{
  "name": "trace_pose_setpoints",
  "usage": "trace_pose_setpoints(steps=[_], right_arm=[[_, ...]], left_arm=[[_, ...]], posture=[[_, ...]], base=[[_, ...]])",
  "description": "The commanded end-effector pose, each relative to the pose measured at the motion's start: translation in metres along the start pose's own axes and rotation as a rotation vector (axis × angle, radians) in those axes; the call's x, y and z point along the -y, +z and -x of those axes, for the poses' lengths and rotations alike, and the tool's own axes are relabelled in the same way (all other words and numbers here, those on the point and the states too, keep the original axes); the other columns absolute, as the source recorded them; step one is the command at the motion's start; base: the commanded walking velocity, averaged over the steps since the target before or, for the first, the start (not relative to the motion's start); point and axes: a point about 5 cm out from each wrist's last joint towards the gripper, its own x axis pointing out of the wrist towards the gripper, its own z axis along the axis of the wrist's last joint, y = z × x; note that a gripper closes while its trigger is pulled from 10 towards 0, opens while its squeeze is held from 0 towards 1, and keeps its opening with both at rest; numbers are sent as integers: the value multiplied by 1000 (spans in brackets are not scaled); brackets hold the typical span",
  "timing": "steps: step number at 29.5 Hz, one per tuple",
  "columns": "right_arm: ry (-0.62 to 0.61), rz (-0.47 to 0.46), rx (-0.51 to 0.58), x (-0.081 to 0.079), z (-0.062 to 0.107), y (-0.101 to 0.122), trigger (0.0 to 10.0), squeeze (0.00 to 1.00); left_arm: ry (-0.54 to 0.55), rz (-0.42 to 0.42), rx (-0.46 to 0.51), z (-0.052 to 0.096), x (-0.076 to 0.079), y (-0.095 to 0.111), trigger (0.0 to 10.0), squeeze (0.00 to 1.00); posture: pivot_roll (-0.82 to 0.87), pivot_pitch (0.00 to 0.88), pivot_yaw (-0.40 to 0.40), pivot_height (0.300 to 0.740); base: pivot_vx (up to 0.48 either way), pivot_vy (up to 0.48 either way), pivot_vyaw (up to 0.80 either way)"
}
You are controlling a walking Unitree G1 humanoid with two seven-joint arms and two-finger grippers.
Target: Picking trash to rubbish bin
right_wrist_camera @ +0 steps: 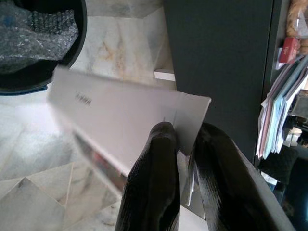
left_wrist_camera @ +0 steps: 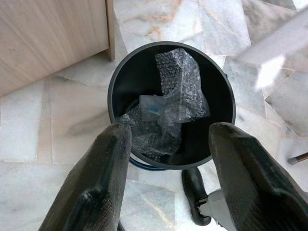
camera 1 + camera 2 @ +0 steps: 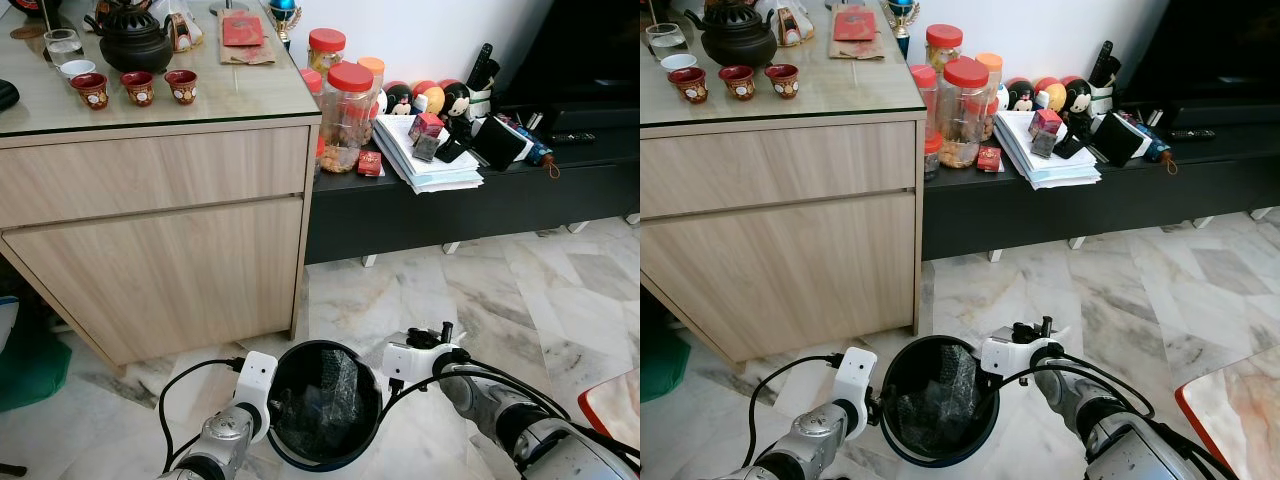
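Note:
A round black rubbish bin stands on the marble floor right in front of me, with crumpled bubble wrap inside it. My left gripper hangs open just above the bin's near-left rim, and nothing is between its fingers. In the right wrist view my right gripper is shut on one edge of a flat white carton. It sits at the bin's right rim. The carton shows as a blurred white shape beyond the bin.
A wooden cabinet with a tea set on top stands at the back left. To its right runs a low black bench with jars, papers and figurines. A red-edged object lies at the lower right.

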Motion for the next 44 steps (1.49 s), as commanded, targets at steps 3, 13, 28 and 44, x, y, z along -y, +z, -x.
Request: trace_pose_setpoints(steps=[3,13,28,44], right_arm=[[-8,2,-9,2,1,-5,10000,0],[6,-209,29,4,-1,4,10000,0],[233,-321,222,-11,2,32,10000,0],[237,-376,239,-7,2,32,10000,0]], left_arm=[[-5,4,6,-1,2,2,10000,0],[-3,5,10,-1,2,3,10000,0],[-4,5,13,-1,2,4,10000,0],[-5,4,16,-2,2,5,10000,0]], posture=[[8,92,-141,740],[7,90,-142,740],[7,91,-146,740],[6,90,-145,740]], base=[[0,0,0],[0,0,0],[0,0,0],[0,0,0]])
